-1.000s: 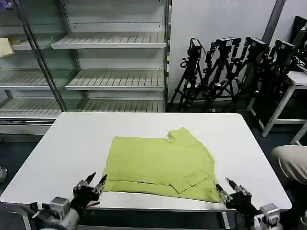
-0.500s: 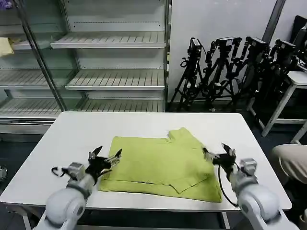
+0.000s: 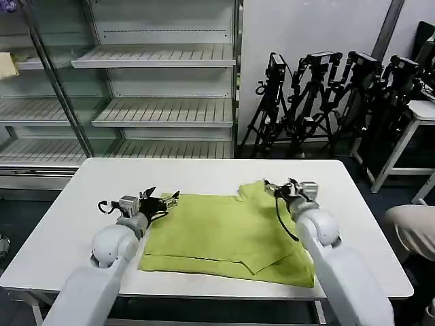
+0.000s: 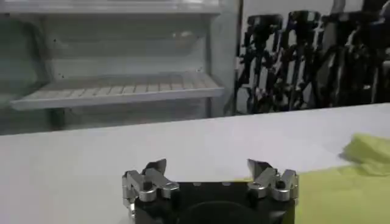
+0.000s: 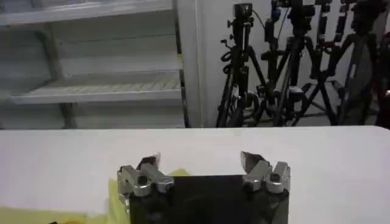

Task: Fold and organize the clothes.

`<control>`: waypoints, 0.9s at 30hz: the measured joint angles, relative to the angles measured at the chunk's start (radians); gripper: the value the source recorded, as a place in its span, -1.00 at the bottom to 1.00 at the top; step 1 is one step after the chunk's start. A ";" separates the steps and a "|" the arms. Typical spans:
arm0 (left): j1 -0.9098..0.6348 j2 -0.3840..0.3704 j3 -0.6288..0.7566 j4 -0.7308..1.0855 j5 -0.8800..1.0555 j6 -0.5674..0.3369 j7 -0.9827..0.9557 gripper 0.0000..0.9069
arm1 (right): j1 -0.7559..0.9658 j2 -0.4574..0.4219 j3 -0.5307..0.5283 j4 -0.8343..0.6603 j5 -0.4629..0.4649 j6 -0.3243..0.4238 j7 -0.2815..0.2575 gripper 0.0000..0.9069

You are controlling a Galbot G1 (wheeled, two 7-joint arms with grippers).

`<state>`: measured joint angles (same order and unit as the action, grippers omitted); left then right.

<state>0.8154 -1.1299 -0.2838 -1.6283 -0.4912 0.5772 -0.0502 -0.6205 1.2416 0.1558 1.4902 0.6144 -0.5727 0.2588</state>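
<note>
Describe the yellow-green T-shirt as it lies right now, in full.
The T-shirt is lime yellow-green, soft cotton by its look, lying flat and partly folded on the white table, a folded-over layer near its front edge and a flap poking up at the far right corner. No print shows. The left gripper, open, is at its far left corner; the right gripper, open, at the far right flap.

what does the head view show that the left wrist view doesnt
Head view alone: the whole folded T-shirt on the white table, the right gripper over its far right corner, both arms, and a beige fabric thing at the edge.

Left wrist view alone: a close look at the left gripper, jaws open, above the table.

Both: the left gripper at the shirt's far left corner, the table, the shelves and the tripods.
</note>
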 measured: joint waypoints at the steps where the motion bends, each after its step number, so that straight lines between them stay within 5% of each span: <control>1: -0.009 -0.002 0.001 0.020 0.001 0.000 0.005 1.00 | 0.010 0.009 -0.005 -0.018 -0.003 -0.001 -0.001 1.00; 16: -0.077 -0.001 0.017 0.159 0.010 0.001 0.041 1.00 | 0.078 0.073 -0.040 -0.158 -0.013 -0.004 -0.006 1.00; 18: -0.078 0.002 0.019 0.164 0.014 0.001 0.042 1.00 | 0.084 0.077 -0.045 -0.168 -0.010 -0.005 -0.002 0.76; 19: -0.078 0.001 0.019 0.165 0.015 0.001 0.043 1.00 | 0.086 0.080 -0.047 -0.172 -0.007 -0.005 0.000 0.24; 20: -0.078 0.000 0.019 0.167 0.016 0.001 0.043 0.82 | 0.088 0.083 -0.048 -0.176 -0.006 -0.005 0.002 0.24; 21: -0.078 -0.001 0.019 0.169 0.017 0.001 0.043 0.11 | 0.089 0.084 -0.050 -0.180 -0.006 -0.006 0.002 -0.71; 22: -0.078 -0.002 0.019 0.171 0.017 0.001 0.044 -0.36 | 0.089 0.084 -0.052 -0.184 -0.004 -0.006 0.002 -1.00; 23: -0.077 -0.003 0.019 0.174 0.017 0.001 0.044 -0.93 | 0.089 0.085 -0.054 -0.188 -0.002 -0.006 0.004 -1.00; 27: -0.076 -0.006 0.015 0.181 0.017 -0.001 0.046 -0.96 | 0.093 0.089 -0.055 -0.200 0.005 -0.007 0.008 -1.00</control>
<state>0.7399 -1.1362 -0.2684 -1.4477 -0.4738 0.5758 -0.0041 -0.5275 1.3311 0.1007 1.2899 0.6189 -0.5796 0.2665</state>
